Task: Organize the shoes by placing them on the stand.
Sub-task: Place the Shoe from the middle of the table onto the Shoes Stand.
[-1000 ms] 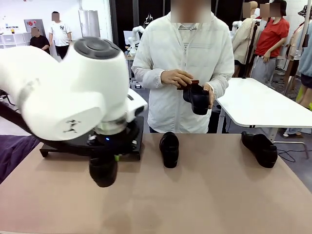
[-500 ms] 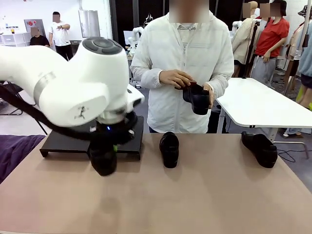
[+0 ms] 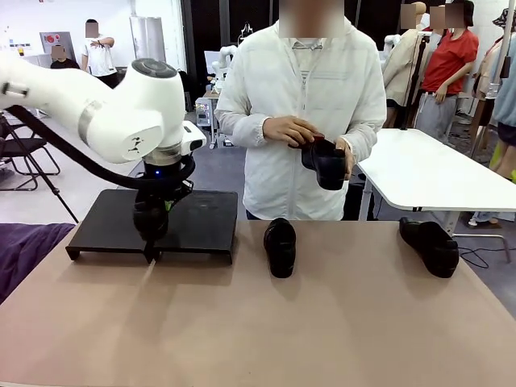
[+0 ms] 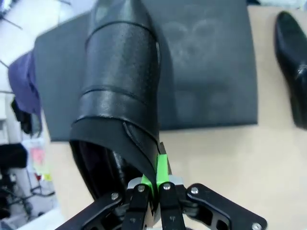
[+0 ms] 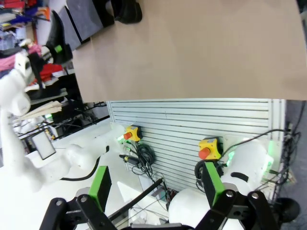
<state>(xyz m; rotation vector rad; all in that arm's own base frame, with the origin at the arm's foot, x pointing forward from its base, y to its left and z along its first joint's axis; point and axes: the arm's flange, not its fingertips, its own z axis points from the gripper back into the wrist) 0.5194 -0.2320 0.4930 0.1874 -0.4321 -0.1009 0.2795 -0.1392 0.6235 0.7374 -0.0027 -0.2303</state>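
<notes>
My left gripper (image 3: 167, 203) is shut on the heel rim of a black shoe (image 3: 147, 227), which hangs toe-down over the front part of the black stand (image 3: 201, 222). In the left wrist view the green pads (image 4: 162, 165) pinch the edge of the shoe (image 4: 120, 91) above the stand (image 4: 206, 72). A second shoe (image 3: 280, 246) lies on the table right of the stand, and a third shoe (image 3: 430, 246) lies at the far right. The person holds another shoe (image 3: 326, 163) in both hands. My right gripper (image 5: 156, 184) is open and holds nothing, off the near table edge.
The tan table (image 3: 322, 322) has free room across its near half. A purple cloth (image 3: 24, 250) lies at the left edge. A white table (image 3: 435, 173) stands behind on the right. The person stands at the far side, close to the middle shoe.
My left arm has swung away from the near table towards the far left, carrying the shoe from in front of the stand to over it. The person's hands and the other shoes stayed put.
</notes>
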